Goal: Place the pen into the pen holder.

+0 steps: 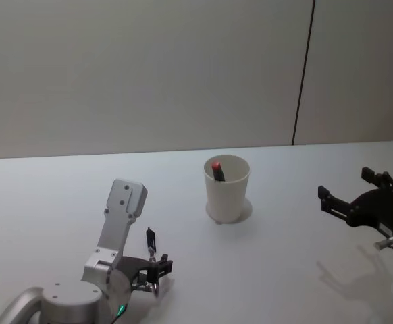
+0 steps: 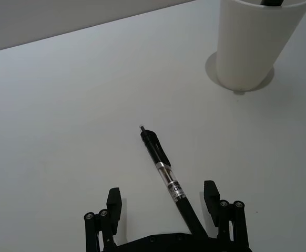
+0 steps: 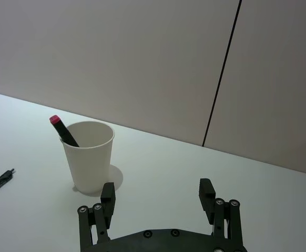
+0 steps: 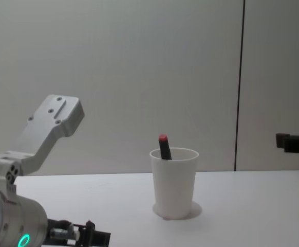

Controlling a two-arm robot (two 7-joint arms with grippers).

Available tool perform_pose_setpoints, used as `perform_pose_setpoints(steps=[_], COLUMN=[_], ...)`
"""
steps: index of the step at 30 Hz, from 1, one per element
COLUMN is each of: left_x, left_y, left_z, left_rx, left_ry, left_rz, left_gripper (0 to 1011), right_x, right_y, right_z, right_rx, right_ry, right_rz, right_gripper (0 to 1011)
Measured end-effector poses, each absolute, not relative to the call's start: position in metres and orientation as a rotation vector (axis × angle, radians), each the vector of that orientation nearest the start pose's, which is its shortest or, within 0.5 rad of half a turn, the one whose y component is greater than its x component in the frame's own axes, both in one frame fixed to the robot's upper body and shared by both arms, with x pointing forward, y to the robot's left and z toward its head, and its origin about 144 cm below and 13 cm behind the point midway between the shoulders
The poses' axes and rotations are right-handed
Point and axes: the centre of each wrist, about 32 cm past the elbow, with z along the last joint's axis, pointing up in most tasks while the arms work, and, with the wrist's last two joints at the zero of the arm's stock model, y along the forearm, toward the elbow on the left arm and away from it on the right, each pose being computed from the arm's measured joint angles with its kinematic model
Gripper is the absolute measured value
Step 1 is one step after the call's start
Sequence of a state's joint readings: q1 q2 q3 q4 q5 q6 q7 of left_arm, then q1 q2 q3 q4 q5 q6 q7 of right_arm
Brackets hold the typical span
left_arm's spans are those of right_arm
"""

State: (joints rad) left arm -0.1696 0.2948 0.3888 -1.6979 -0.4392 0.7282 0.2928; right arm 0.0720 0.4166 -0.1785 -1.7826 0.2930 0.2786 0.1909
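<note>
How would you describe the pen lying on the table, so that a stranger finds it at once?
On the white table, look to the left of the pen holder, nearer the robot. A slim pen lies flat there, between the open fingers of the left gripper. Unlike the red-topped pen standing in the holder, it is black with a silvery band.

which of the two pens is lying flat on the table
The black pen between the open fingers of the left hand: it lies flat on the table. The red-tipped pen stands in the cup.
</note>
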Motion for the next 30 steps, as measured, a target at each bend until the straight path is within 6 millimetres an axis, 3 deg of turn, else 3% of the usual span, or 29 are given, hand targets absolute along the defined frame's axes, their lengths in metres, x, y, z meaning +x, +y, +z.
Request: perform_pose_setpoints(steps=[16, 25, 28, 30], left_x=[0.482, 0.4842, 0.4847, 0.4848], left_y=[0.1789, 0.1778, 0.1773, 0.1772], left_z=[1.1994, 1.1976, 1.1969, 1.1968], left_rx=[0.534, 0.542, 0.549, 0.55], left_ry=[0.351, 0.356, 0.357, 0.357], left_rz=[1.357, 1.352, 1.352, 1.351], left_gripper=[992, 783, 645, 604], right_x=[0.4656, 0.4656, 0.4656, 0.4656], right_y=[-0.2689, -0.2689, -0.2689, -0.2689], right_z=[1.2268, 1.2268, 1.2268, 1.2268], right_rx=[-0.164, -0.164, -0.164, -0.164], right_ry=[-0.041, -0.041, -0.041, -0.041], right_rz=[-1.159, -1.159, -1.159, -1.159], right_gripper=[1001, 1001, 1001, 1001])
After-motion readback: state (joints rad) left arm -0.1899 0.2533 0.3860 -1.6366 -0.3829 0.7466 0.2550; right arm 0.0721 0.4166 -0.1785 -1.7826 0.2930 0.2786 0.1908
